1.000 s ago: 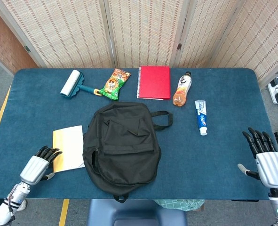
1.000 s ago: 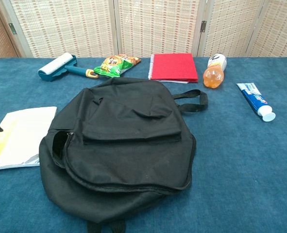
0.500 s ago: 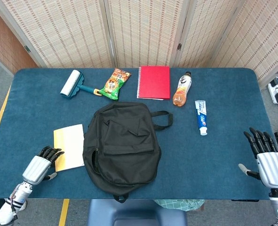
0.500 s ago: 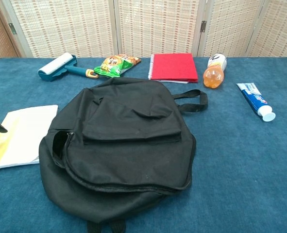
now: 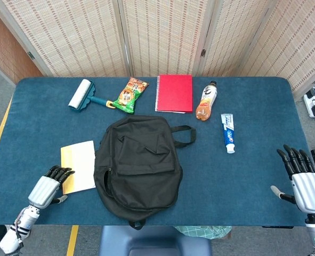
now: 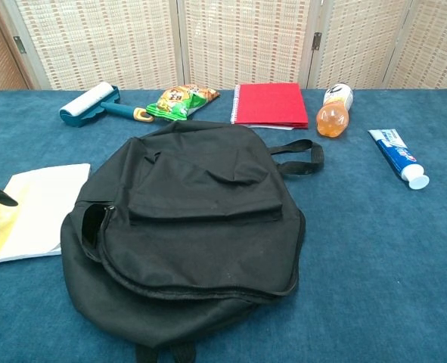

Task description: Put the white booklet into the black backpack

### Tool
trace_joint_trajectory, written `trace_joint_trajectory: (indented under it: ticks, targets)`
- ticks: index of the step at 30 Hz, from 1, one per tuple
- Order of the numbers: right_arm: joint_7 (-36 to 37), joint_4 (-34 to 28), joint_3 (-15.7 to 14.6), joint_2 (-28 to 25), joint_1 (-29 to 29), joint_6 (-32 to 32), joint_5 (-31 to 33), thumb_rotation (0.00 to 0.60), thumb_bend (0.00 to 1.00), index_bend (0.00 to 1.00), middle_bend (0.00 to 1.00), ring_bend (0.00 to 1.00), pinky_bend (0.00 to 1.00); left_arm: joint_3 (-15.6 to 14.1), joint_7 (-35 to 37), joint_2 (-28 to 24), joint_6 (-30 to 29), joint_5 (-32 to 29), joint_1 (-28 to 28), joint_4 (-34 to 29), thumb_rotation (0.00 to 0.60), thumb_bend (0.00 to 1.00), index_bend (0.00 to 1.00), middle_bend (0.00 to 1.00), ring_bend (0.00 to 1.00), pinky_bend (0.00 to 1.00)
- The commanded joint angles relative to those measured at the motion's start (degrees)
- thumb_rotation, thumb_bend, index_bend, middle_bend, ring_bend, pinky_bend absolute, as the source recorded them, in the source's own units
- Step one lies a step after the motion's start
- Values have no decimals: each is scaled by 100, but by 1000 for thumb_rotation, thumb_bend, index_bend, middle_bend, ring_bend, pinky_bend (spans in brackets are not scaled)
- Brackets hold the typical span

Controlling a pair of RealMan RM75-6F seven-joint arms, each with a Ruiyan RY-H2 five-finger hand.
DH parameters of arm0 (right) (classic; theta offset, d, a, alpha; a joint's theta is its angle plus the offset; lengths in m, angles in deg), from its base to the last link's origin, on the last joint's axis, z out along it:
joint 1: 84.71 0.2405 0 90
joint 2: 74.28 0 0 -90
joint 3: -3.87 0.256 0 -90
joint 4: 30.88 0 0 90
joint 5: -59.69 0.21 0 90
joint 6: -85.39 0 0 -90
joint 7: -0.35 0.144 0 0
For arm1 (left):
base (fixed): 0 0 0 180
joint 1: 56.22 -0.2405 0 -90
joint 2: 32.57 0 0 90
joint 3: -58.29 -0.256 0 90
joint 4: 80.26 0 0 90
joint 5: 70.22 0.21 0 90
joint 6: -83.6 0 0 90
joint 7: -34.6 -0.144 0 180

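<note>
Left hand [image 5: 49, 185] rests at the table's near edge, holding nothing, fingers loosely extended with tips at the white booklet's [image 5: 78, 167] near-left corner; booklet lies flat just ahead, black backpack [image 5: 138, 162] directly beyond it to the right; slide fingertips under the booklet edge before pinching; right hand [image 5: 305, 184] idles empty, fingers spread, far from both.

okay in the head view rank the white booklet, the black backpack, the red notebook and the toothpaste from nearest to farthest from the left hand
From the left hand:
1. White booklet, right at its fingertips, near-left of the table.
2. Black backpack, in the middle, just past the booklet.
3. Red notebook, at the far edge.
4. Toothpaste, on the right side.
</note>
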Motion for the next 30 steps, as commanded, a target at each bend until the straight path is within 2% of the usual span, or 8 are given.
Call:
trace_joint_trajectory:
  ticks: [1,5,15,23,30]
  targets:
    - [-8,-5,-1,0,4,3,-7,600,0,0,51,25,0,-11,32,16,-3,7,2,29,600,260,235,229,222,192]
    - [-26,-9,0,7,5,17,9,600,0,0,51,27,0,-29,71,27,13,8,-9,69,600,338,235,229,221,192]
    - [-48,-21,14,18,7,15,22,600,0,0,51,29,0,5,242,152,38,-52,-26,147,600,348,243,233,222,192]
    - [-24,-12,18,27,-2,-6,18,600,0,0,51,31,0,61,341,361,129,-104,45,330,600,418,264,264,245,213]
    - [1,-9,26,18,-30,-54,27,600,0,0,51,32,0,99,257,547,164,-126,128,550,600,441,290,292,271,229]
